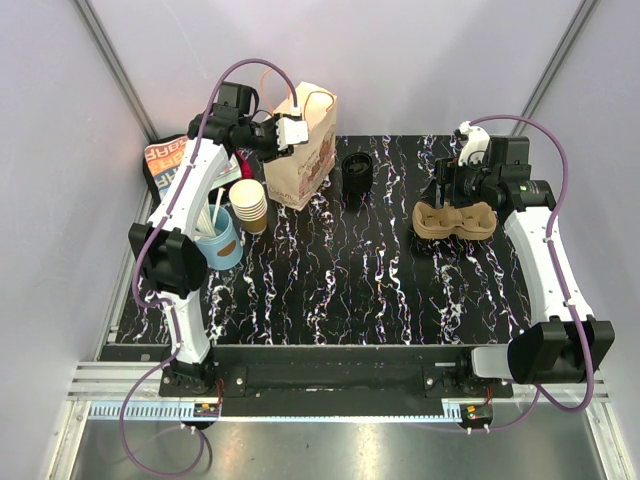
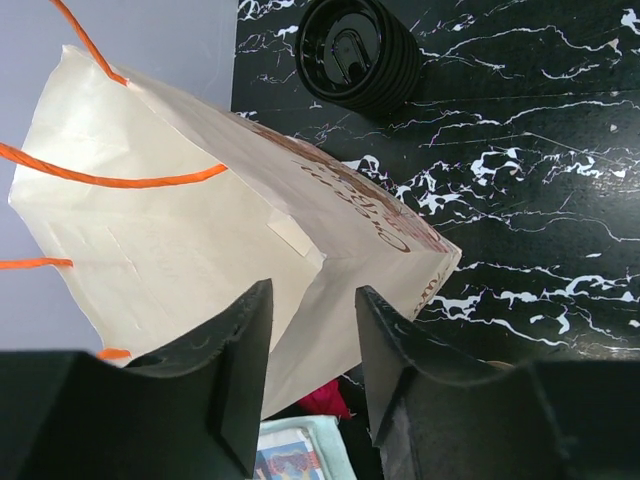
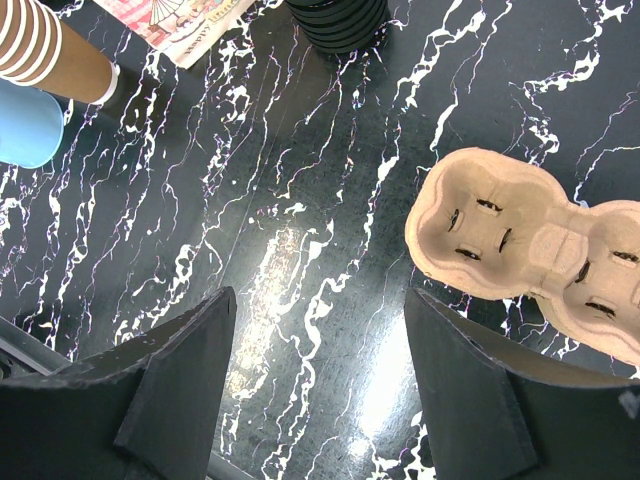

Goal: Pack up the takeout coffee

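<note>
The takeout coffee is out of view in all three views. A cream paper bag (image 1: pixel 305 150) with orange handles stands at the back left. My left gripper (image 1: pixel 292 130) hovers at its top edge. In the left wrist view the bag (image 2: pixel 200 230) fills the space ahead, and the left gripper (image 2: pixel 315 295) has its jaws apart with the bag's side fold showing in the gap, not pinched. A brown pulp cup tray (image 1: pixel 455 220) lies at the right with empty holes. My right gripper (image 1: pixel 447 192) is open above the table, next to the tray (image 3: pixel 430 215).
A stack of black lids (image 1: pixel 357 175) stands right of the bag. A stack of lidless brown cups (image 1: pixel 249 203) and a blue cup with white sticks (image 1: pixel 222 245) stand at the left. A printed leaflet (image 1: pixel 165 160) lies behind them.
</note>
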Action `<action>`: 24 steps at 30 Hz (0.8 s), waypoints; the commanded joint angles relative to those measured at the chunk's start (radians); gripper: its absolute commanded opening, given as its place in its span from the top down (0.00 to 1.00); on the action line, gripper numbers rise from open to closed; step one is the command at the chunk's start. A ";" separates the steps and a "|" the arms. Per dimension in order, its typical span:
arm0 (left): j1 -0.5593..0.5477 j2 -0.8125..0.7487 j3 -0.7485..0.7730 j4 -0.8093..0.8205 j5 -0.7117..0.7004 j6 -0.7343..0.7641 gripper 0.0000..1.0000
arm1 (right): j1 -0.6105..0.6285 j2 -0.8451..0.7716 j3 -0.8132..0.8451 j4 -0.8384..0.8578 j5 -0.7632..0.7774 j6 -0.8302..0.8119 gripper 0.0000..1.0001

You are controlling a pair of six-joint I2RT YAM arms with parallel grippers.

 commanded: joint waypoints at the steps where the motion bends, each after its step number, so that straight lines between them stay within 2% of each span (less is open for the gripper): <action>1: -0.004 -0.006 0.012 0.026 0.006 0.005 0.60 | 0.005 -0.012 0.001 0.035 0.003 0.007 0.25; 6: -0.007 -0.012 0.003 0.026 0.006 0.004 0.67 | 0.003 -0.012 0.001 0.035 0.002 0.005 0.26; 11: -0.011 -0.018 -0.004 0.026 0.004 0.001 0.83 | 0.003 -0.016 -0.005 0.040 0.003 0.007 0.25; 15: -0.019 -0.024 -0.011 0.026 -0.005 -0.007 0.90 | 0.003 -0.024 -0.008 0.044 0.002 0.009 0.25; 24: -0.056 -0.052 -0.017 0.024 -0.015 -0.055 0.93 | 0.003 -0.034 -0.014 0.047 0.006 0.007 0.25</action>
